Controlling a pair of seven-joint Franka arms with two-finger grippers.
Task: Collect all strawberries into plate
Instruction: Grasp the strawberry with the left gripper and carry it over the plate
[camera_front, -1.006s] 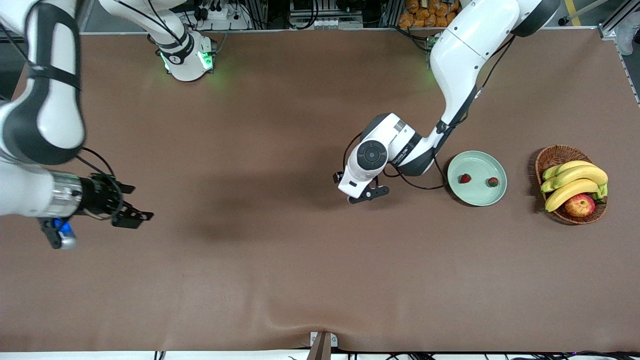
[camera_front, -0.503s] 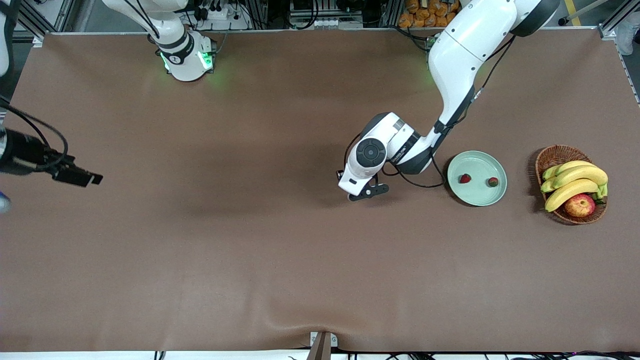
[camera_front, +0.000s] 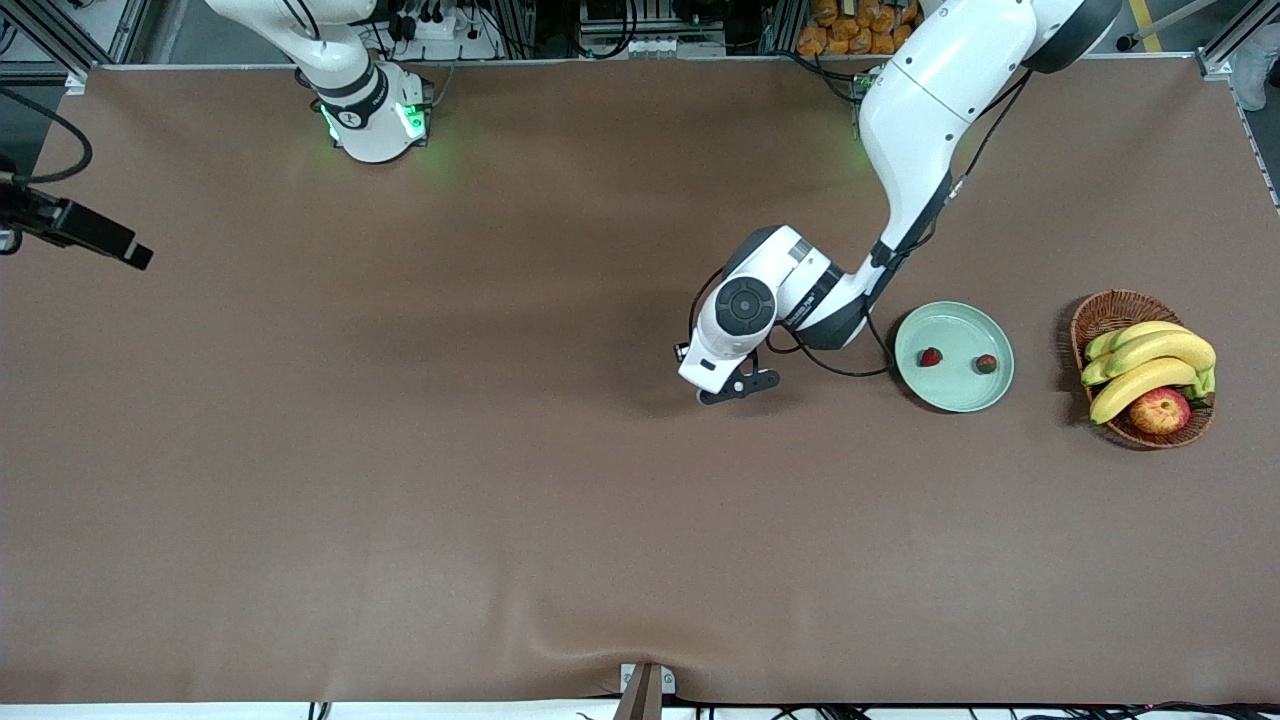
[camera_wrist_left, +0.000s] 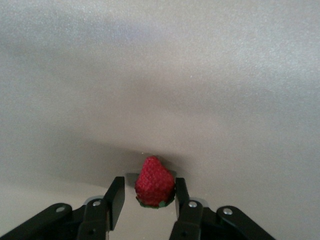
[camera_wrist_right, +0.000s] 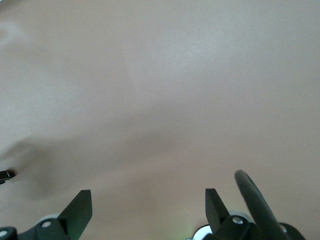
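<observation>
Left wrist view: left claw (camera_wrist_left: 147, 200) low over brown tabletop (camera_wrist_left: 200, 90), fingers (camera_wrist_left: 114, 197) narrowed around third strawberry (camera_wrist_left: 155, 182); one finger close against berry's side, small gap showing at the other. Berry resting on tabletop, tip pointing away from claw. Firm grip not confirmed.

Front view: left claw (camera_front: 735, 385) mid-tabletop, beside plate (camera_front: 953, 385) toward right arm's end; berry hidden under wrist. Plate pale mint green, round, raised rim. Two strawberries inside, well apart from each other: one (camera_front: 931, 357) near centre, other (camera_front: 986, 364) close to rim on basket side. Wicker basket (camera_front: 1110, 315) near plate, toward left arm's end of tabletop, holding bananas (camera_front: 1150, 365) and red-yellow apple (camera_front: 1160, 410).

Right claw (camera_front: 100, 237) at edge of frame, above right arm's end of tabletop (camera_front: 500, 450), still moving. Right wrist view: right claw (camera_wrist_right: 148, 210) spread wide, nothing between fingers, plain brown surface beneath.
</observation>
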